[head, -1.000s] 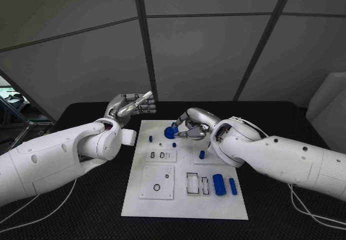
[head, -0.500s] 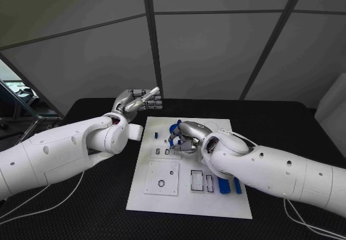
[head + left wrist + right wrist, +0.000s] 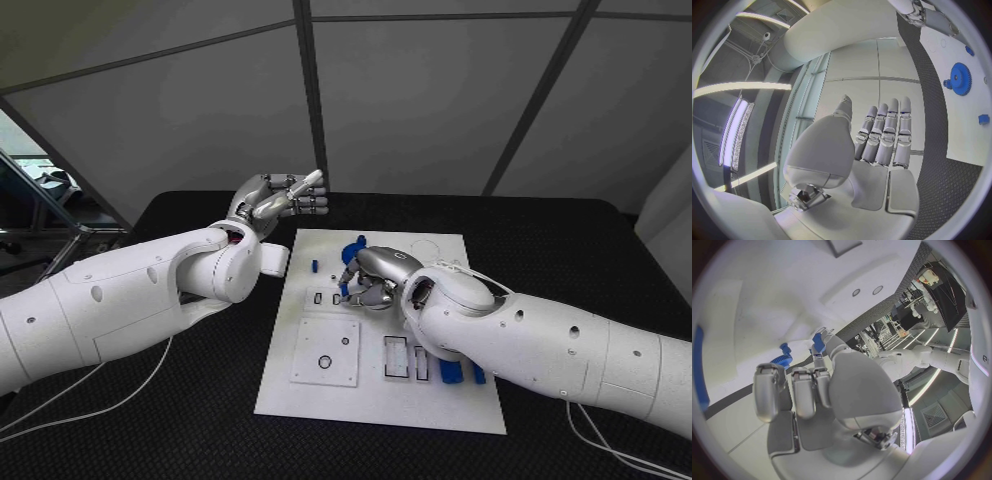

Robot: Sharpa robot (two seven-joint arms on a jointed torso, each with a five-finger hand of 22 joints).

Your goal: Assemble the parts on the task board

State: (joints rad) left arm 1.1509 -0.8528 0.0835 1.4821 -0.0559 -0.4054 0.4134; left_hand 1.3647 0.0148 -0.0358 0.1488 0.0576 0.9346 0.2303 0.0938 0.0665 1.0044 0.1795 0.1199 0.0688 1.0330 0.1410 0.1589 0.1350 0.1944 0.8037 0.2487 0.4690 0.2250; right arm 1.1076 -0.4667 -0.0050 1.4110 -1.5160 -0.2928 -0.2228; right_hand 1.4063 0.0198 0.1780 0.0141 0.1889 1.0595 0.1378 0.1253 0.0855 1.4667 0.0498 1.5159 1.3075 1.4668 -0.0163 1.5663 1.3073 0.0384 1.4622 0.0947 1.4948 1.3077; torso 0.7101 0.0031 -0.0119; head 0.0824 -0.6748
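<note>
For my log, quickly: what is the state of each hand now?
Left hand: open, holding nothing.
Right hand: pinching a small blue peg.

My left hand (image 3: 277, 203) and right hand (image 3: 374, 277) look like satin silver metal, and my smooth white arm shells (image 3: 144, 290) have a glossy plastic sheen. The flat white task board (image 3: 433, 400) reads as matt plastic. The small blue toothed gear part (image 3: 961, 78) seems moulded plastic, though it's small here. The black table (image 3: 173, 430) top looks finely textured, perhaps rubbery.
</note>
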